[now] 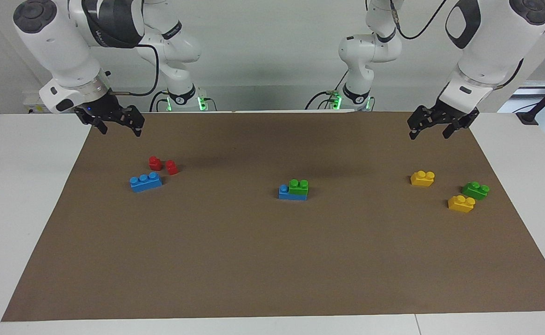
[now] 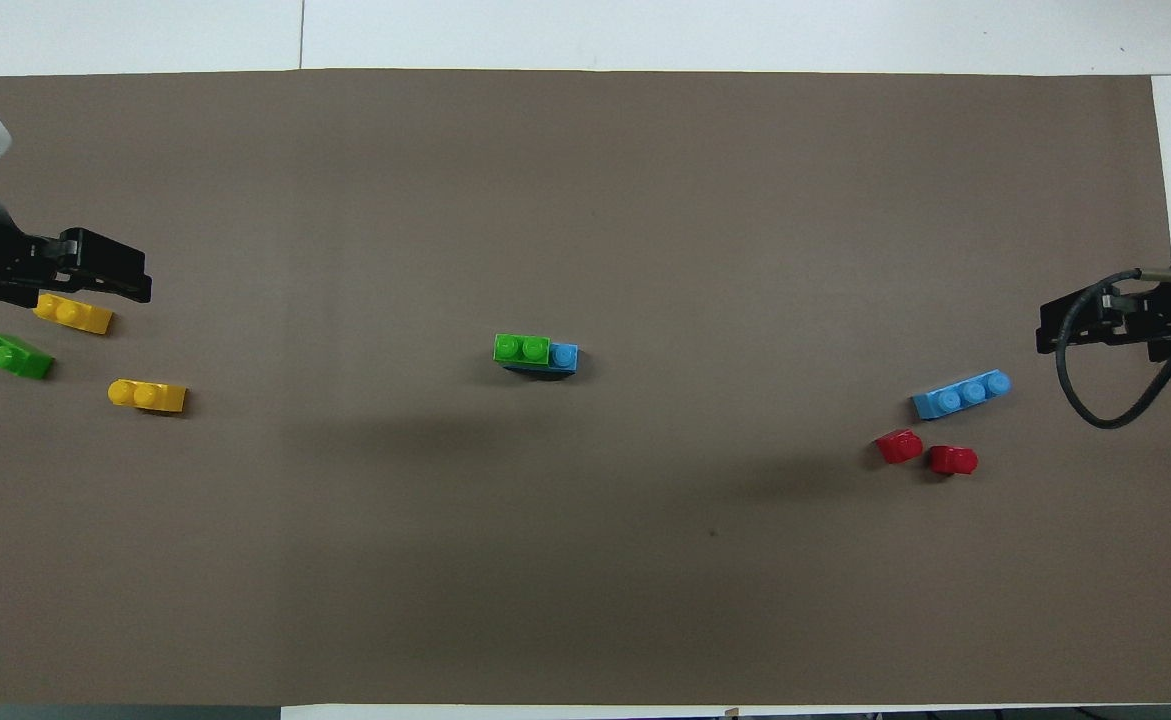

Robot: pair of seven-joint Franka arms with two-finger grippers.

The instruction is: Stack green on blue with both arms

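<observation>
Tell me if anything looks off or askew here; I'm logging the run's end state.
Little stands out. The green brick sits on the blue brick at mid-mat, shifted toward the left arm's end, leaving one blue stud bare. Both of the red bricks stand upright. Left gripper and right gripper hang open above the mat.

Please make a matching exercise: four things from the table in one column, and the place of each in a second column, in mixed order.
Things:
1. stacked green brick
2. loose green brick
3. loose blue brick
4. right gripper

Places:
A. beside two red bricks
B. on a blue brick at mid-table
C. raised over the mat's edge
D. beside two yellow bricks

Pairs: 1-B, 2-D, 3-A, 4-C
</observation>
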